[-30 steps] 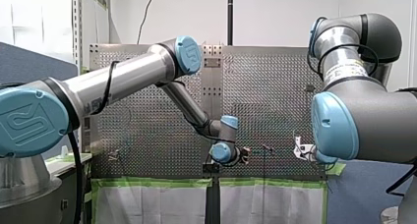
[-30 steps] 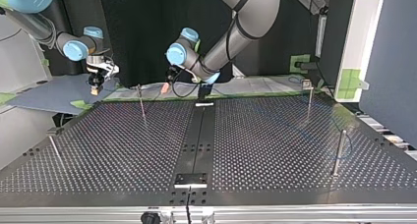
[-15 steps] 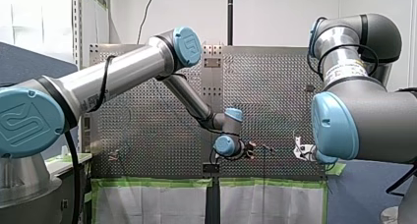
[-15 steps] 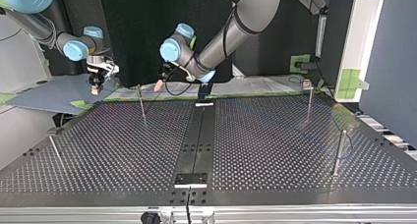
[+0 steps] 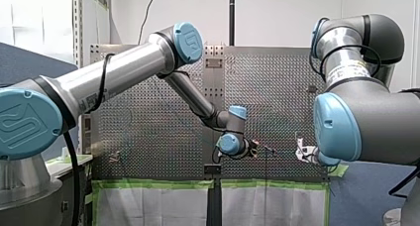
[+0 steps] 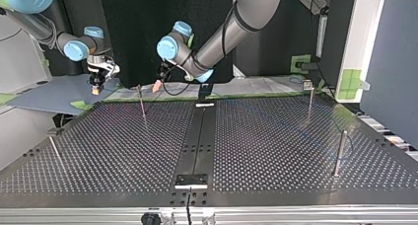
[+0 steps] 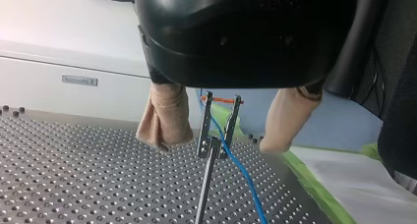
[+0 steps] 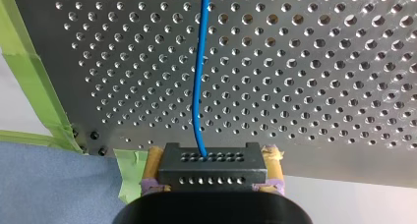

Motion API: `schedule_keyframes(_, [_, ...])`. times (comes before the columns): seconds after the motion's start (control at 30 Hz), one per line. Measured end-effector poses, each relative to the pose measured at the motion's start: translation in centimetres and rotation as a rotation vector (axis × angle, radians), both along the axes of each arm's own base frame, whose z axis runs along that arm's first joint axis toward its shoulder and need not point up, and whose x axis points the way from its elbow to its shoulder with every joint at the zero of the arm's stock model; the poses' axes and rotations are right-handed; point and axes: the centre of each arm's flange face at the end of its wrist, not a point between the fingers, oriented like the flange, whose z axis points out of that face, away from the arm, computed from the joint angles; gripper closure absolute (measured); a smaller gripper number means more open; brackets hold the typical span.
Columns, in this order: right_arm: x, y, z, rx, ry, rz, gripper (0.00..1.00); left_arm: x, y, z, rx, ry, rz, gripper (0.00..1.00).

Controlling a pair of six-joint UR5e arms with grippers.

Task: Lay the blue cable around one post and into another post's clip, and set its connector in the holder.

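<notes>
At the green-taped perforated table (image 8: 319, 86), left fingers (image 7: 164, 118) gape, right fingers (image 8: 153, 160) clamp connector (image 8: 211, 167)

Bright, even room light fills every view. The perforated counter (image 6: 276, 136) carries a pale sheen in the top view; shadows are faint

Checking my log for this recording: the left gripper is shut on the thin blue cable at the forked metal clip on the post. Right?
No. The left gripper is open, not shut on the thin blue cable: its beige pads stand apart on either side of the forked metal clip on the post. The left wrist view shows it.
</notes>
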Motion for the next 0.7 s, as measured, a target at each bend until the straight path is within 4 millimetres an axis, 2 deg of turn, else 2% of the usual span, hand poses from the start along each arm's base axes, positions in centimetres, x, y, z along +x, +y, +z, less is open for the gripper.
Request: schedule_keyframes(0.7, [0.00,0.02,-0.09,0.001,-0.001,0.000,0.72,-0.12,0.05,0.06,0.005,0.003,0.006,0.00])
